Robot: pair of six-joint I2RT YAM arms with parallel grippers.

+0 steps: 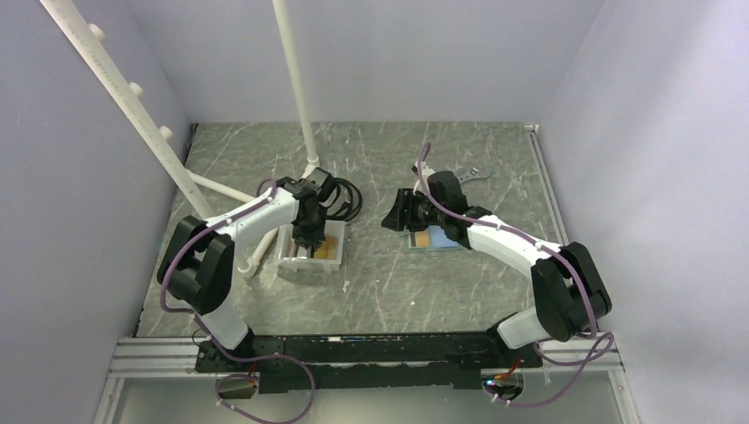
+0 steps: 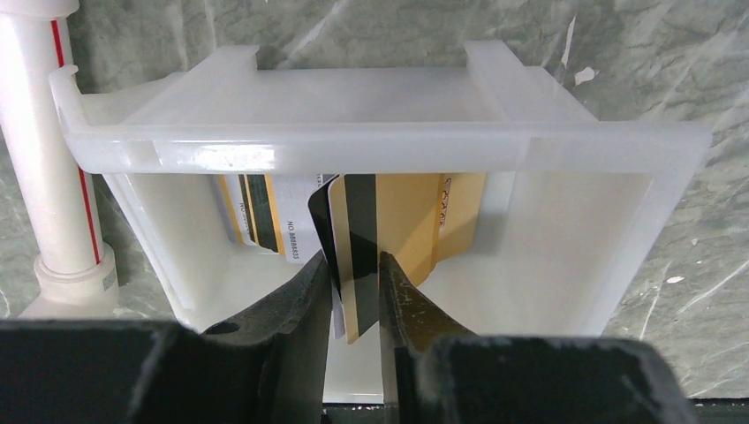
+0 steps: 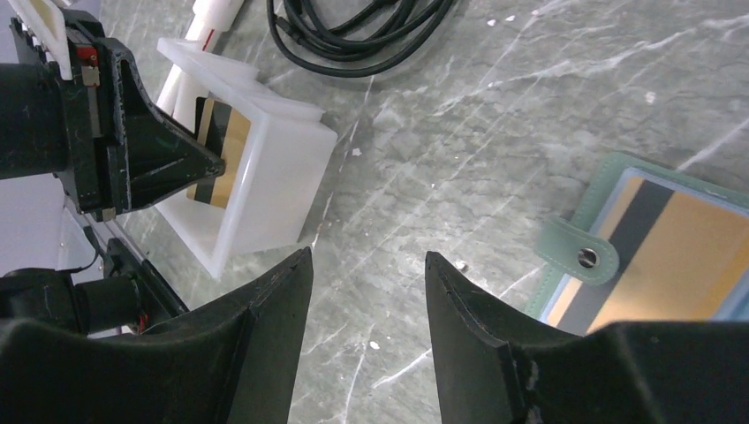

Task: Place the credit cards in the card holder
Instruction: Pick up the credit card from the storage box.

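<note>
I've got my left gripper [image 2: 358, 284] closing on one gold credit card [image 2: 363, 225] in the white tray [image 2: 389, 146], with my right gripper [image 3: 369, 291] gaping empty, so next I lift it clear toward the mid-table card holder [image 3: 565, 245].

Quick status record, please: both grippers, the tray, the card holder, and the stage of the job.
left gripper: inside the white tray, fingers closing on a gold, dark-striped credit card
right gripper: open, empty, over the table between tray and card holder
tray: other cards inside
card holder: lying open, one gold striped card in a pocket
stage: pickup from tray, card not yet lifted out
</note>
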